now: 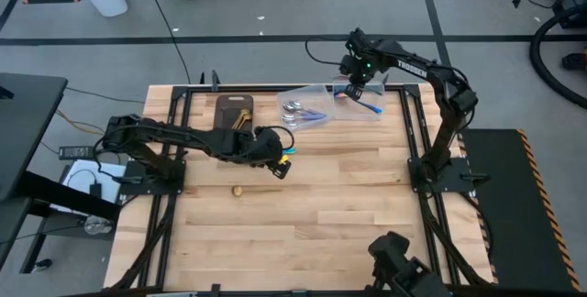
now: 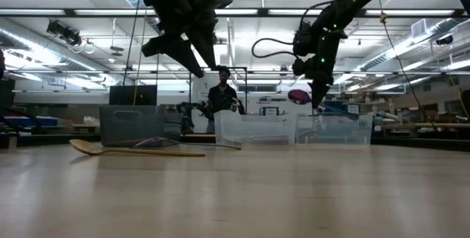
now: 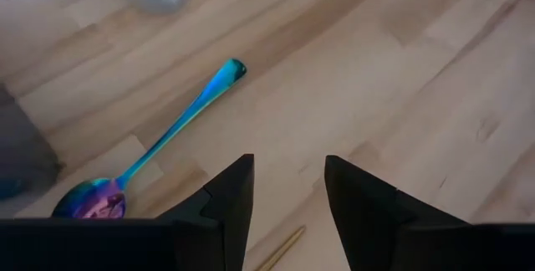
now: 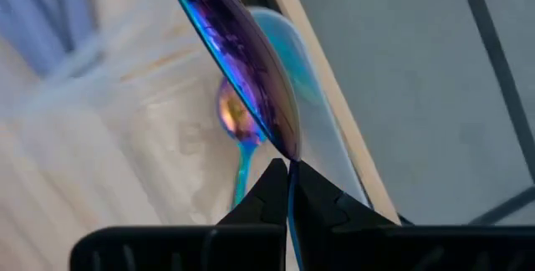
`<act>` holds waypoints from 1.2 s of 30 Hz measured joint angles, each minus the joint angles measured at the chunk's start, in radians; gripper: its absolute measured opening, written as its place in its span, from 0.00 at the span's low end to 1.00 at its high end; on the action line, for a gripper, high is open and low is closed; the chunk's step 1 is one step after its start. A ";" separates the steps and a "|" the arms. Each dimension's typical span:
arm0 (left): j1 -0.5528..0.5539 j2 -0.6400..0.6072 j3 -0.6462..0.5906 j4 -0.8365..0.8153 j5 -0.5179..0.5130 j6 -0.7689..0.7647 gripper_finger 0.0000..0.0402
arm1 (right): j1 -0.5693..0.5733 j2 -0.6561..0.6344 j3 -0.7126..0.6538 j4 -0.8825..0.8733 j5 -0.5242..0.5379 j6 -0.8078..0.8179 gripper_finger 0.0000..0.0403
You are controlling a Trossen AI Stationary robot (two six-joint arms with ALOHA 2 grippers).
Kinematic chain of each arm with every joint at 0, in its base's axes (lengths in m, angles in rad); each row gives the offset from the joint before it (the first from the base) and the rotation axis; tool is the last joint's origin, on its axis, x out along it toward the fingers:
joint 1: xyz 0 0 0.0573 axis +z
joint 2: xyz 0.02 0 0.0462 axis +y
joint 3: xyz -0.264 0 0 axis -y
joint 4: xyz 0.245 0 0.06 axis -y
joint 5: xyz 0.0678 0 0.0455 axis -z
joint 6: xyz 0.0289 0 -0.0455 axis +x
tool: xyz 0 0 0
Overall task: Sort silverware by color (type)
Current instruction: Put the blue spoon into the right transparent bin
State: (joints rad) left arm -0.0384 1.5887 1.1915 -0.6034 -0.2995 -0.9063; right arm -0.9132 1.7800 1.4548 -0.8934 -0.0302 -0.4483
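The right gripper hangs above the clear plastic container at about one o'clock on the table, its fingers clenched on the handle of a rainbow spoon whose bowl stands out ahead of the fingertips. Below it, inside that container, lies another rainbow spoon. Just beside this container, toward twelve o'clock, a second clear container holds silver spoons. At eleven o'clock a dark tray carries gold spoons. The left gripper hovers above the table near the centre, slightly toward eleven o'clock, its fingers spread apart and grasping nothing; on the wood just ahead of it lies a loose rainbow spoon, and a gold handle tip shows between the fingers. A gold spoon lies alone on the table toward eight o'clock. A person stands in the room beyond.
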 joint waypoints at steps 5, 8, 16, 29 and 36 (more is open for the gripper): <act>-0.016 0.000 0.000 -0.018 0.015 -0.005 0.39 | -0.028 0.034 0.000 -0.010 -0.009 0.046 0.03; -0.019 0.000 0.000 -0.018 0.019 -0.015 0.39 | -0.039 0.054 0.000 -0.043 -0.019 0.090 0.03; -0.018 0.000 0.000 -0.023 0.019 -0.025 0.39 | -0.044 0.060 0.000 -0.046 -0.011 0.122 0.03; -0.018 0.000 0.000 -0.023 0.037 -0.024 0.39 | -0.040 0.036 0.000 -0.154 -0.076 0.280 0.03; -0.018 0.000 0.000 -0.023 0.037 -0.014 0.39 | -0.049 0.036 0.000 -0.201 -0.043 0.326 0.03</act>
State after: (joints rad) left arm -0.0560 1.5887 1.1915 -0.6266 -0.2629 -0.9199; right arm -0.9622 1.8156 1.4548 -1.0943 -0.0734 -0.1220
